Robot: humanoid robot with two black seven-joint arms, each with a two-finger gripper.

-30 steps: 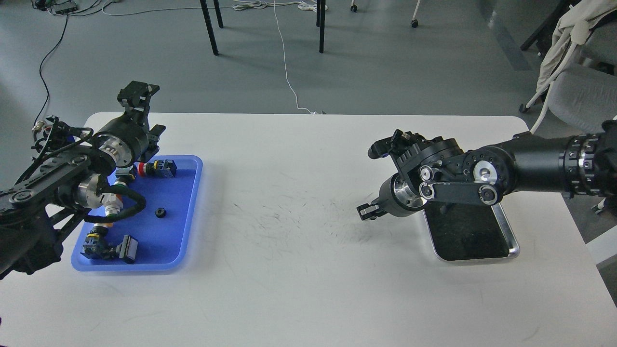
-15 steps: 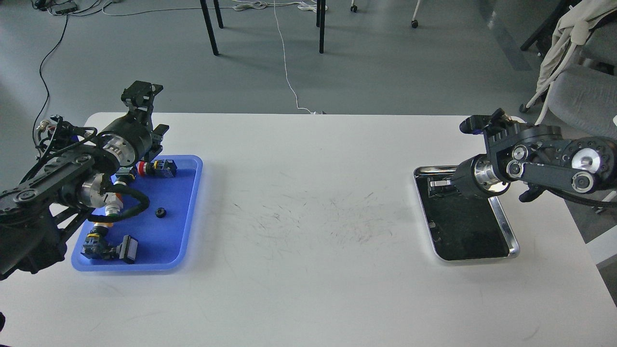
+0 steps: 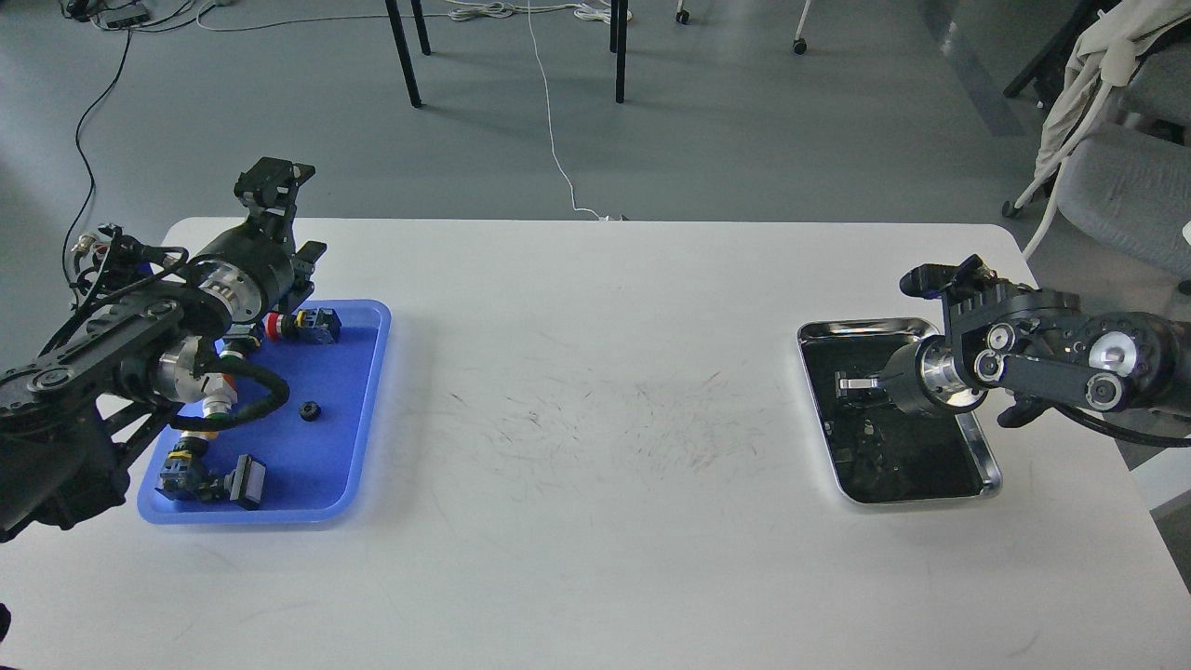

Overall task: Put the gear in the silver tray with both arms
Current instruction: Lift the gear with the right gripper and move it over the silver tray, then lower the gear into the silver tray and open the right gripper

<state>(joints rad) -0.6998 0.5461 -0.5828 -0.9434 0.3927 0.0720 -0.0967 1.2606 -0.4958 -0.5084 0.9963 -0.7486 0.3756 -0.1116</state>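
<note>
The small black gear (image 3: 307, 410) lies loose in the blue tray (image 3: 368, 400) at the left, well apart from the silver tray (image 3: 986, 465) at the right. The left gripper (image 3: 272, 181) hovers beyond the blue tray's far edge; whether it is clenched I cannot tell. The right gripper (image 3: 856, 384), over the silver tray, looks empty, its state also unclear. To do this well, the left arm should probably descend squarely over the gear and avoid the neighbouring switches (image 3: 302, 326).
</note>
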